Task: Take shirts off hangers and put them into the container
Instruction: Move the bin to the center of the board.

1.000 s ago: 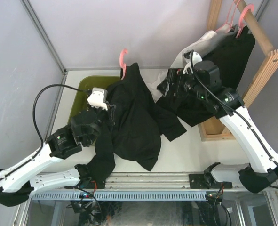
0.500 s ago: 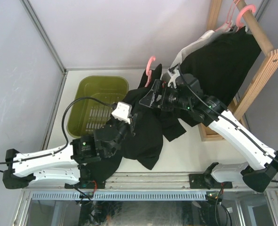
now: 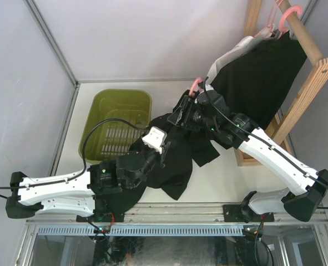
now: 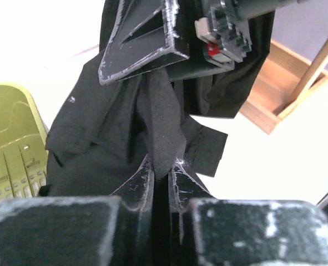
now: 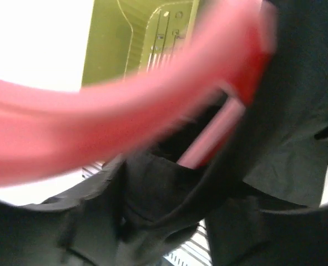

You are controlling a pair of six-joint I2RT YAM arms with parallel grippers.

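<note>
While the left hand (image 4: 162, 164) pinches hard, both fingers are closed on a raised fold of the black shirt (image 3: 177, 166), and the left wrist view shows that ridge of cloth squeezed right between the tips. The shirt itself sprawls across the white table (image 3: 222, 177), just beside the olive-green tub (image 3: 119, 92) and outside it, one sleeve trailing toward the wooden rack (image 3: 313, 77). The tub sits at the back left of the table, slotted bottom showing!

Over comes the right hand (image 3: 180, 116), reaching in from the rack side, right above the shirt's collar end and close to the left hand. A pink hanger (image 3: 196, 85) is up against it, its hook poking out just behind the wrist. In the right wrist view that hanger is a pink blur across the lens, and the right hand is not yet closed on it.

Back on the rack, a second black shirt (image 3: 263, 77) hangs from the pole with a pale shirt (image 3: 230, 55) beside it, and pink hooks (image 3: 290, 14) curl over the top.
</note>
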